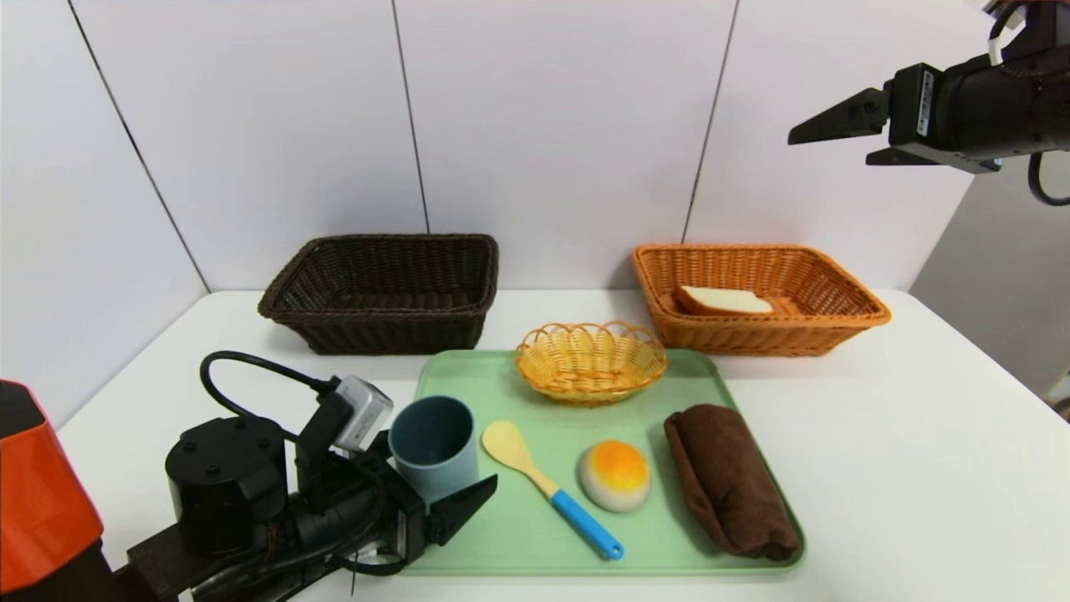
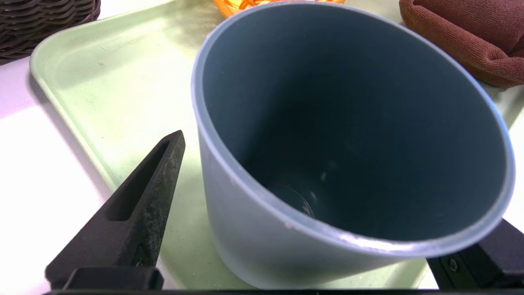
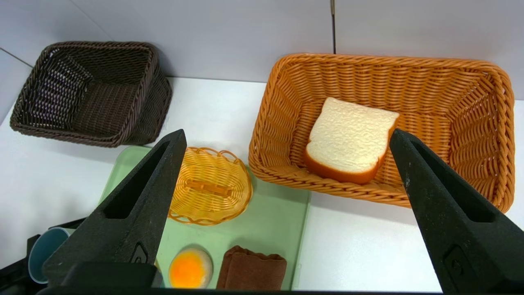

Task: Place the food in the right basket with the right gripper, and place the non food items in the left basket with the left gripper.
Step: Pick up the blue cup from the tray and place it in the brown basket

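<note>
Orange-tan right basket (image 1: 844, 311) holds bread slice (image 1: 723, 300).

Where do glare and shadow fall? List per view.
Left wrist view: table glares white, cup dark inside. Right wrist view: soft shadow beneath the right basket. Head view: even light, faint shadow beside the towel.

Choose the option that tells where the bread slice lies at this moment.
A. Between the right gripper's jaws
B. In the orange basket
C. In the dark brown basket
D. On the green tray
B: the bread slice lies flat on the floor of the orange basket, while the right gripper hangs high above it, open and holding nothing.
</note>
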Tool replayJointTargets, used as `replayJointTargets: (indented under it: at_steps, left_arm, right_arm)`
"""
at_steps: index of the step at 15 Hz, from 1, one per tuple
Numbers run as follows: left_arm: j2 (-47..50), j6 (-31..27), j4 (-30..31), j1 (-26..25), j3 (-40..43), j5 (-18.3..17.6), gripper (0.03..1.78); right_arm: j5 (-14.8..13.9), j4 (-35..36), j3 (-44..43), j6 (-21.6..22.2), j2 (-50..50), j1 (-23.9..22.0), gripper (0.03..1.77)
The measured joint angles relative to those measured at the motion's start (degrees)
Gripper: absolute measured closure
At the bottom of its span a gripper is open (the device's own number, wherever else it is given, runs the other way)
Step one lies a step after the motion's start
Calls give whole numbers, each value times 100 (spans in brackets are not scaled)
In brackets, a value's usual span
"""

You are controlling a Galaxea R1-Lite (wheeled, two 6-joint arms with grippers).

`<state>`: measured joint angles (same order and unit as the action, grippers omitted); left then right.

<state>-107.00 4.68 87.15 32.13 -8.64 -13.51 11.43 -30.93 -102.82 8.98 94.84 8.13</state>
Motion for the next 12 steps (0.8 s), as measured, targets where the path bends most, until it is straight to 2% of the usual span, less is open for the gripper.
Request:
replayJointTargets:
  at_steps: [5, 6, 8, 12]
  left_arm:
    - [-37, 9, 2, -5, -20, 4, 15]
    - [-50, -2, 2, -5, -23, 30, 36]
    - [-72, 6, 0, -6, -85, 108, 62]
    - [-80, 6, -2, 2, -122, 113, 64]
  right_arm:
    - [2, 0, 4, 2, 6, 0, 9]
    - [6, -2, 6, 2, 9, -1, 9]
    - [9, -2, 6, 0, 20, -1, 9]
    - [9, 0, 6, 2, 37, -6, 9]
